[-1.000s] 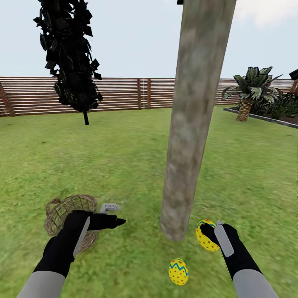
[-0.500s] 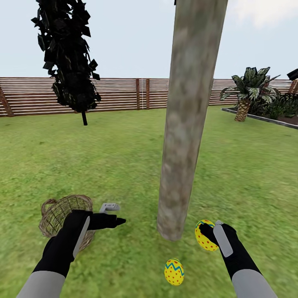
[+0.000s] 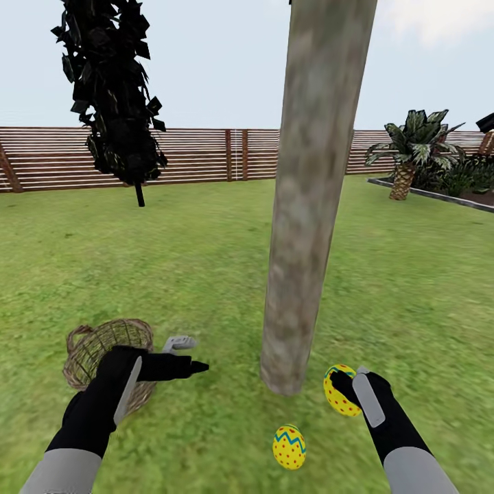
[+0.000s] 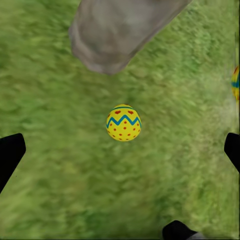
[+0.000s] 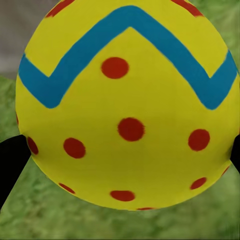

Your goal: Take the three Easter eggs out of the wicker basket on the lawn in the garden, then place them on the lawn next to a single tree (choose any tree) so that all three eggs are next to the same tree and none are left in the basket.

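Head view: right gripper is clamped on an egg by the tree; another egg lies on the lawn. Left wrist: left gripper spread wide, nothing held. Right wrist: egg between fingers. Next, I'd guess, lower it gently.

Tree crown beyond frame top

no readable text, labels, brands, numbers or signs anywhere

Green lawn bears tree trunk; basket; one egg.
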{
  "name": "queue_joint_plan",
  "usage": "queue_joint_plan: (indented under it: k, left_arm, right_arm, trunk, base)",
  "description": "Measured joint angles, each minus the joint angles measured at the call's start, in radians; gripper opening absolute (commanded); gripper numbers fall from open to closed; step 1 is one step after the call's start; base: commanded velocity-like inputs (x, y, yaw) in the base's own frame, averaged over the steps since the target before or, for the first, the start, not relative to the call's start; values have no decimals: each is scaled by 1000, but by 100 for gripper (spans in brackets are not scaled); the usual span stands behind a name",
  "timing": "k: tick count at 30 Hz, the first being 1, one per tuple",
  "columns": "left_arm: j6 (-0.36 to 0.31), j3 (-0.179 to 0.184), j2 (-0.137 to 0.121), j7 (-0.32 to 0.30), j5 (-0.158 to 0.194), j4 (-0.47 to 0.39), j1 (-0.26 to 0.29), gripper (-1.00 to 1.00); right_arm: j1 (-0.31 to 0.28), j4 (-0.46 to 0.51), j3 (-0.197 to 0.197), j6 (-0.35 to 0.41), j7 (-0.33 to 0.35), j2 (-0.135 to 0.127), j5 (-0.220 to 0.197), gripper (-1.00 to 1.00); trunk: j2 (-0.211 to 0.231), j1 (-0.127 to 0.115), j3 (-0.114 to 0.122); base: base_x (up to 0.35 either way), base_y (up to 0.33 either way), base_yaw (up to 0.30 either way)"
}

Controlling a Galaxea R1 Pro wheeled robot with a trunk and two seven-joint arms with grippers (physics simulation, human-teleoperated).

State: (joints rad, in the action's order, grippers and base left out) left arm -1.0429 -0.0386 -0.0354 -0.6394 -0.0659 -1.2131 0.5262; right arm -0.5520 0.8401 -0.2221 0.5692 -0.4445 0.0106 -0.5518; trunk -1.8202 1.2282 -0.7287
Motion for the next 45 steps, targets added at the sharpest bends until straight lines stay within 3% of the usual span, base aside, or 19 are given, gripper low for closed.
queue_joint_plan:
  k: [5, 8, 11, 15, 32, 34, 37, 45]
  left_arm:
    - [1, 1, -42, -143, -2, 15, 1, 100]
    - [1, 0, -74, -167, -4, 18, 1, 100]
    - [2, -24, -96, -172, -4, 28, 0, 100]
    - [1, -39, -97, -173, -2, 74, -1, 100]
    - [1, -35, -89, -178, -3, 77, 8, 100]
    - [1, -34, -88, -178, -4, 77, 8, 100]
    - [1, -33, -88, -177, -4, 77, 8, 100]
    - [1, -32, -88, -177, -7, 77, 8, 100]
  right_arm:
    - [0, -8, -1, -12, 0, -2, 0, -100]
    - [0, -20, -1, -14, 0, -2, 2, -100]
    - [-1, -22, -1, -14, 0, -3, 2, -100]
    - [-1, -26, -1, -15, -1, -1, 2, -100]
    - [-1, -72, 1, -61, -1, 1, 2, -100]
    - [-1, -73, 26, -69, -1, 1, 4, -100]
    - [-1, -103, 60, -141, -2, 0, 2, -100]
    - [-16, -157, 72, -180, -2, -1, 4, -100]
  trunk:
    - [-35, 19, -16]
    - [-56, 31, -25]
    - [-77, 42, -34]
    - [-105, 58, -47]
    - [-224, 123, -100]
    - [-238, 130, -107]
    - [-259, 142, -116]
    - [-315, 173, -141]
  base:
    - [0, 0, 0]
    - [0, 0, 0]
    - [-28, 0, 0]
    - [-201, 0, 0]
    - [-7, 0, 0]
    - [0, 0, 0]
    - [0, 0, 0]
    - [0, 0, 0]
